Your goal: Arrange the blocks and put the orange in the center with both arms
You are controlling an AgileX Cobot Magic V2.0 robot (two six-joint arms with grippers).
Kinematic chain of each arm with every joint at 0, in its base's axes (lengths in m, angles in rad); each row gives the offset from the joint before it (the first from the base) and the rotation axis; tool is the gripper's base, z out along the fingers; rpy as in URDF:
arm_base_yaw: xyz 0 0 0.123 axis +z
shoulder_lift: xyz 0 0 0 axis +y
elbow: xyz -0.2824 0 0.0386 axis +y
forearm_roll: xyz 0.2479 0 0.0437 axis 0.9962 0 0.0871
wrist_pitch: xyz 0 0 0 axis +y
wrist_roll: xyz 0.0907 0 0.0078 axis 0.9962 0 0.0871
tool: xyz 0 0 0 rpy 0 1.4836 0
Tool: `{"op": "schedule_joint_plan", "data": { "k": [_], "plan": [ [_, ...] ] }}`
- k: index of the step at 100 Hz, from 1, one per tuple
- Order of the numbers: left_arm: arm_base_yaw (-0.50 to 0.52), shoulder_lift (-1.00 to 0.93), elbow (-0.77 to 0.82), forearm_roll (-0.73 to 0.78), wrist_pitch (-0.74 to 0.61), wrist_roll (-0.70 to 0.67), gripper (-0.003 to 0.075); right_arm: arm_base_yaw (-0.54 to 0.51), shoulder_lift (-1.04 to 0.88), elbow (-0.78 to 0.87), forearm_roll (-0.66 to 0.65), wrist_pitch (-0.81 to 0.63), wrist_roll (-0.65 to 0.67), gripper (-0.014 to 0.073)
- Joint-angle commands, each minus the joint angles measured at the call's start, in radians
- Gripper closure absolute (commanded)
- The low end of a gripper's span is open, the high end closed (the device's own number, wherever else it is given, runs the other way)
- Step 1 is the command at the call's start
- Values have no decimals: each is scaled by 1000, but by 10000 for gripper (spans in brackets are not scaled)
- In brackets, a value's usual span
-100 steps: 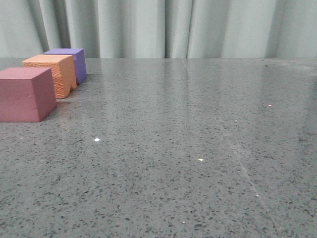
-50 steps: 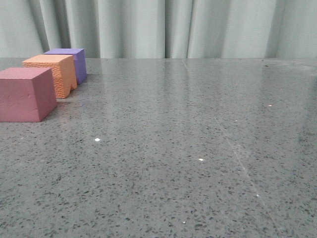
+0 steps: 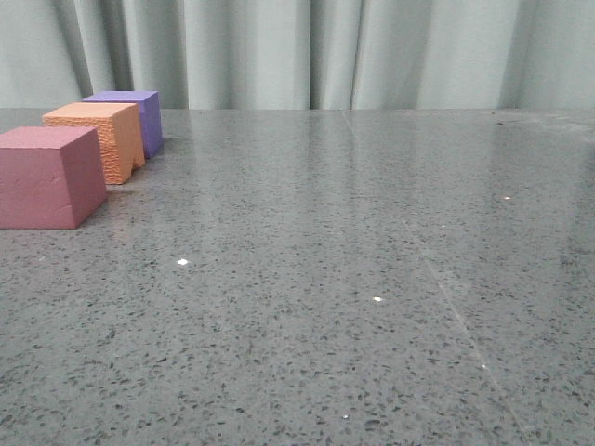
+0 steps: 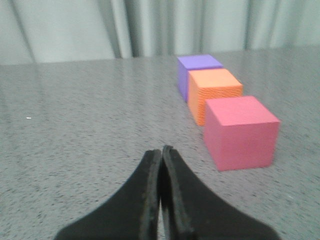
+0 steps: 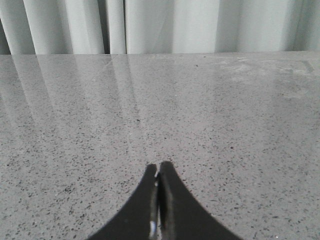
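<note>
Three foam cubes stand in a row at the table's left side. The pink-red cube (image 3: 48,177) (image 4: 241,132) is nearest, the orange cube (image 3: 98,137) (image 4: 214,93) sits in the middle, and the purple cube (image 3: 130,115) (image 4: 197,71) is farthest. The orange one touches the purple one and sits close behind the pink-red one. My left gripper (image 4: 161,150) is shut and empty, set back from the pink-red cube and to its side. My right gripper (image 5: 158,165) is shut and empty over bare table. Neither gripper shows in the front view.
The speckled grey stone tabletop (image 3: 353,260) stretches to the right of the cubes. A pale pleated curtain (image 3: 307,51) hangs behind the table's far edge.
</note>
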Motion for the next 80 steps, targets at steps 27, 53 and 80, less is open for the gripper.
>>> {"op": "schedule_joint_plan", "data": {
  "k": [27,53,80],
  "plan": [
    [209,-139,178,-111,-251,36,730,-3,-21,-13,-3,-82,-9,661],
    [212,-138,205,-101,-270,36,730,-3,-20,-13,-3,-82,-9,661],
    [212,-138,205,-101,-270,36,730,-3,-20,-13,-3,-82,-9,661]
  ]
}}
